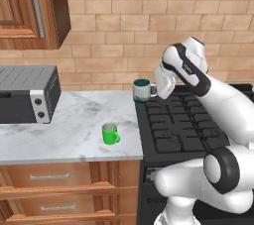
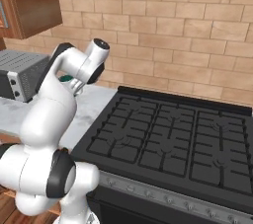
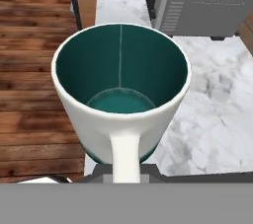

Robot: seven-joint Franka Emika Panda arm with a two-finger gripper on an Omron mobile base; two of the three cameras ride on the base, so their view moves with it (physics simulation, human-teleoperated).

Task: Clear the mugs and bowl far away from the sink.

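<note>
Mug held by its handle at the counter's edge

Fingers are closed tight on the white handle of a white mug (image 3: 121,94) with a dark teal inside. I see this best from the hand view, where the handle runs straight down to my gripper (image 3: 126,172) and the mug's open mouth faces the camera. The mug looks empty.

From the left base view, the same white mug (image 1: 142,90) sits upright at the back of the marble counter (image 1: 74,125), just beside the black stove (image 1: 181,125). I cannot tell if its bottom touches the counter or floats just above it. My gripper (image 1: 158,88) comes at it from the stove side.

A small bright green mug (image 1: 110,134) stands alone near the front of the counter, apart from the white one. A grey toaster oven (image 1: 27,95) sits at the left end.

From the right base view, my arm hides most of the mug; a bit of teal (image 2: 65,77) peeks out.
</note>
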